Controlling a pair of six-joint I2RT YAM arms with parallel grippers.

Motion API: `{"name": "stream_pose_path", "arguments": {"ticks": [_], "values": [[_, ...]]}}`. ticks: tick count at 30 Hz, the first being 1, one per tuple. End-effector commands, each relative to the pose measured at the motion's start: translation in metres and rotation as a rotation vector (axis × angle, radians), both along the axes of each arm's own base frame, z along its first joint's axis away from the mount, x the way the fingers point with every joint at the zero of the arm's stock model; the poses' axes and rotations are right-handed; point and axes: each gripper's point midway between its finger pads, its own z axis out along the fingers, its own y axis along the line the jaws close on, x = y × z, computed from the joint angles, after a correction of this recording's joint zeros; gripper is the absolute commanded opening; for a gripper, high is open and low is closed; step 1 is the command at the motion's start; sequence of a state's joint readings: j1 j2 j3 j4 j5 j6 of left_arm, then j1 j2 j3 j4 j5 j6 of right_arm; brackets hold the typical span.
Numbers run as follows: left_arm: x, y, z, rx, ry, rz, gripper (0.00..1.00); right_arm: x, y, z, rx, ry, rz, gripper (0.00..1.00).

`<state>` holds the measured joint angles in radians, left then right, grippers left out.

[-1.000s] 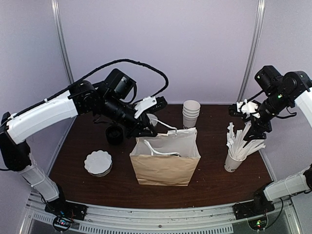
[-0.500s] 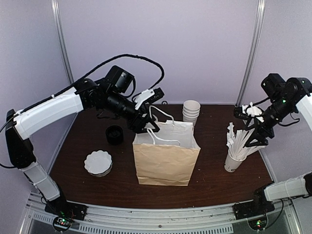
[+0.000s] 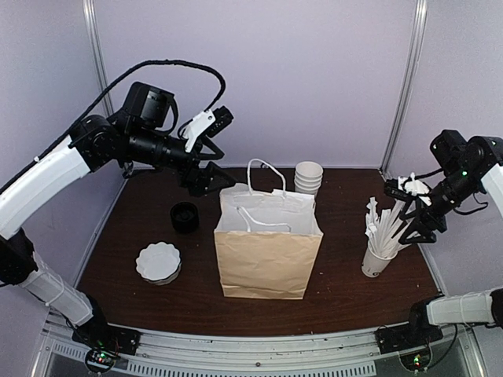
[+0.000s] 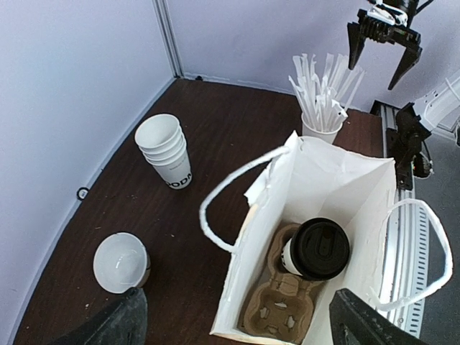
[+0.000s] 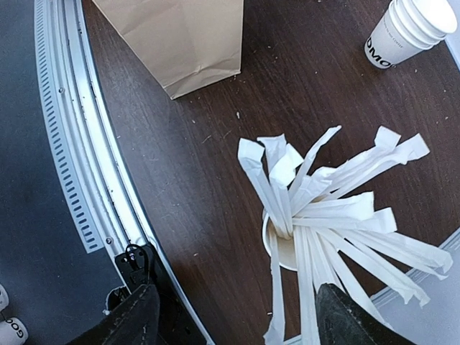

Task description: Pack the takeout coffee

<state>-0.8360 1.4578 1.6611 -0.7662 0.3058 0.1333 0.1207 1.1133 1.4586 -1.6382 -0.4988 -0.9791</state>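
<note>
Your main step looks done: the takeout coffee (image 4: 320,248), white cup with its black lid on, stands upright inside the paper bag (image 3: 267,263), seated in one pocket of the cardboard carrier (image 4: 277,305) at the bag's bottom. The carrier's other pockets that you can see are empty. The bag stands open near the middle of the worktop (image 3: 346,302), its handles up. Your left gripper (image 3: 218,149) hangs above and to the left of the bag's mouth, clear of it, jaws wide apart and holding nothing, so the cup rests on its own. Your right gripper (image 4: 377,56) hovers over the cup of paper-wrapped sticks (image 3: 377,259) at the right side, jaws apart and empty too, touching none of the sticks as far as you can see. What is left, I judge, is small: perhaps one stick to go in beside the coffee, if the packing calls for it. The stack of spare cups (image 3: 308,177) behind the bag plays no part.
</note>
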Motion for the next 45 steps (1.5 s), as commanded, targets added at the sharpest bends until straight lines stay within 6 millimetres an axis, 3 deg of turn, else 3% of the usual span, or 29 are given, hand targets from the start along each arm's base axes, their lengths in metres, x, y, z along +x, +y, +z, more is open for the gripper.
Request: {"name": "stream_pose_path", "arguments": {"ticks": [1,10,15,19,26,27,29,33,40,45], "values": [[0.007,0.009,0.024,-0.04,-0.091,0.033,0.92,-0.005,-0.009,-0.012,-0.028,0.034,-0.081,0.78],[-0.001,0.014,0.031,-0.069,-0.108,0.018,0.92,0.0,-0.021,-0.031,-0.058,0.052,-0.154,0.59],[-0.005,0.016,0.029,-0.075,-0.102,0.011,0.92,0.008,-0.025,-0.029,-0.056,0.04,-0.195,0.21],[-0.007,0.018,0.026,-0.078,-0.102,0.012,0.92,0.012,-0.027,-0.025,-0.061,0.02,-0.208,0.0],[-0.01,0.017,0.024,-0.082,-0.097,-0.003,0.93,0.009,-0.027,-0.006,-0.057,-0.025,-0.2,0.0],[-0.01,0.017,0.023,-0.08,-0.096,-0.004,0.92,0.007,-0.027,-0.007,-0.058,-0.022,-0.194,0.04],[-0.01,0.017,0.021,-0.075,-0.096,-0.007,0.92,0.001,-0.025,-0.01,-0.053,-0.008,-0.169,0.32],[-0.01,0.017,0.015,-0.067,-0.102,-0.014,0.92,-0.012,-0.01,-0.014,0.018,-0.003,-0.067,0.59],[-0.002,0.016,0.009,-0.081,-0.075,-0.01,0.92,0.019,0.004,-0.019,0.103,-0.002,-0.088,0.59],[-0.001,0.018,0.008,-0.08,-0.079,-0.002,0.92,0.024,0.007,-0.024,0.122,0.015,-0.082,0.46]]}}
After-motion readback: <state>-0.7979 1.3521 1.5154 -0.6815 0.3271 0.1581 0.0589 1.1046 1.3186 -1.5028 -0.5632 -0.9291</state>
